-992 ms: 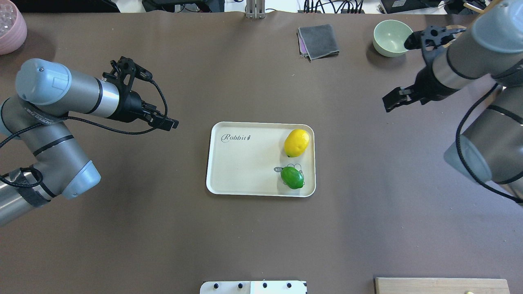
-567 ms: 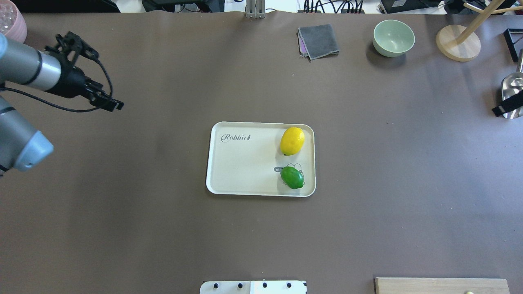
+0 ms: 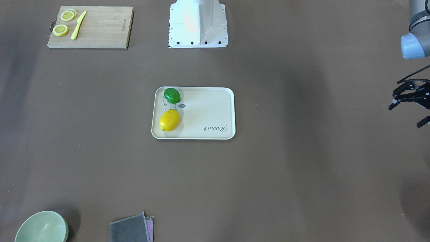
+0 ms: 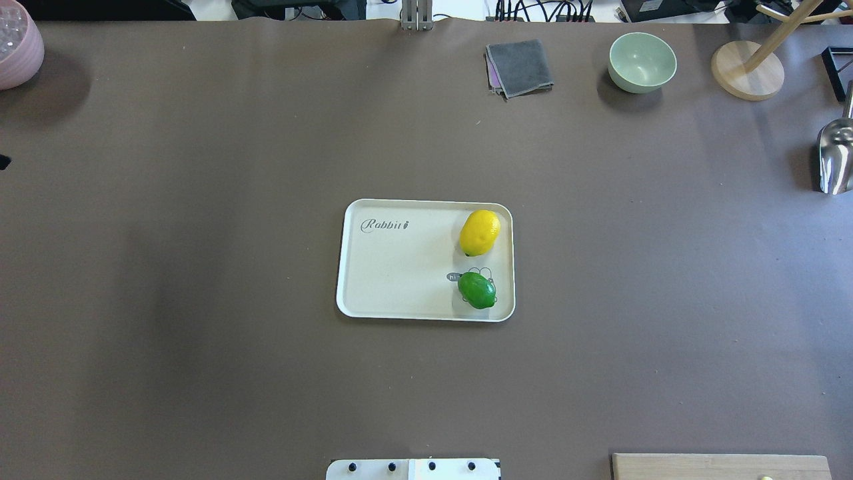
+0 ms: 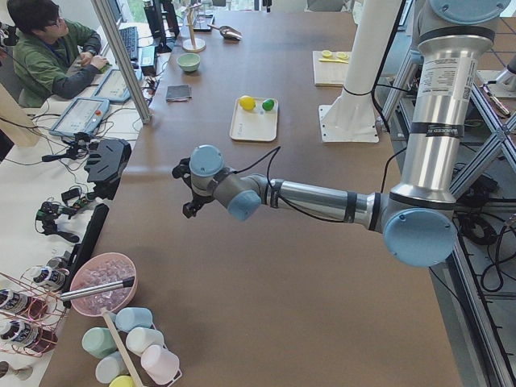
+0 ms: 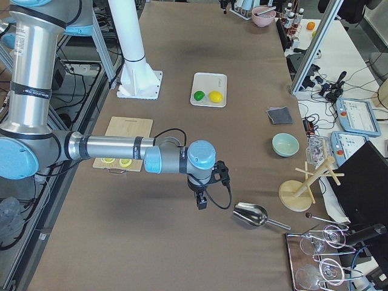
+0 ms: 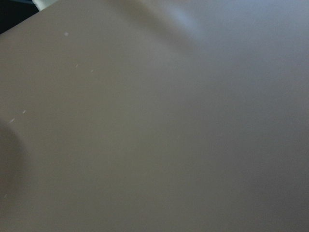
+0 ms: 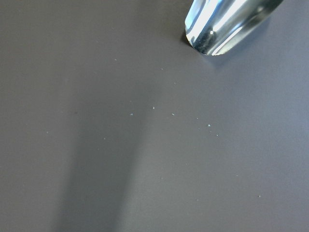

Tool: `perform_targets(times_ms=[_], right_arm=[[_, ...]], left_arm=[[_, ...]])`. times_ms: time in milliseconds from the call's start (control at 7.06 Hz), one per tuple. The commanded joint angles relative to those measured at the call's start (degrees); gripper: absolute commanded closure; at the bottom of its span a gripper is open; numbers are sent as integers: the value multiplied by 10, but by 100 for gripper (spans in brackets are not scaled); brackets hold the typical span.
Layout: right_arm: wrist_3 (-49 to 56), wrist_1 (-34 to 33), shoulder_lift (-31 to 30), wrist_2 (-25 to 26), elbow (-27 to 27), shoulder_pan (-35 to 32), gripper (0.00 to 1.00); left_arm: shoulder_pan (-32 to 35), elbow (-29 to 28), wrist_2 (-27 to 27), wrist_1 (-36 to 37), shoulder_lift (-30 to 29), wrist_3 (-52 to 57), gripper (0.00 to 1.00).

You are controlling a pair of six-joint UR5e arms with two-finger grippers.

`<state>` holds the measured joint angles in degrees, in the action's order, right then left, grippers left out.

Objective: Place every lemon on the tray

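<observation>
The cream tray (image 4: pixel 400 273) lies at the table's middle and also shows in the front view (image 3: pixel 208 111). The yellow lemon (image 4: pixel 480 232) (image 3: pixel 169 120) and the green lemon (image 4: pixel 477 290) (image 3: pixel 172 95) rest side by side inside it, at its right end in the overhead view. My left gripper (image 3: pixel 424 121) hangs far off to the table's left; only its tip edges into the overhead view, and it is open. My right gripper (image 6: pixel 201 203) shows only in the right side view, near a metal scoop; it is open. No fingers show in either wrist view.
A cutting board (image 3: pixel 90 27) holds lemon slices and a yellow knife. A green bowl (image 4: pixel 642 61), a grey cloth (image 4: pixel 520 67) and a wooden stand (image 4: pixel 746 70) sit along the far edge. The metal scoop (image 4: pixel 836 157) lies far right, a pink bowl (image 4: pixel 16 47) far left.
Both arms have drawn back outward, out of the overhead view. The yellow lemon has rocked slightly on the tray; the green lemon has stayed put.
</observation>
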<state>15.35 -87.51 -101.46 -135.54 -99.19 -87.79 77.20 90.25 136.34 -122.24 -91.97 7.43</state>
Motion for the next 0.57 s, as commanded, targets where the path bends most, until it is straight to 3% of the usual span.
perform_targets(times_ms=[0,142,283,425], right_arm=[[6,103,-5,-3,67,-9,0],[6,157,-4,-3,106,-8,0],[6,205,-5,-3,139,-9,0],[0,241,-5,-3,161,-8,0]], left_arm=[[68,-70,-14,-8,42,41,1],[95,-78,-13,15,41,33,1],[105,-79,-12,129,29,39,1],[131,-56,-12,186,25,41,1]])
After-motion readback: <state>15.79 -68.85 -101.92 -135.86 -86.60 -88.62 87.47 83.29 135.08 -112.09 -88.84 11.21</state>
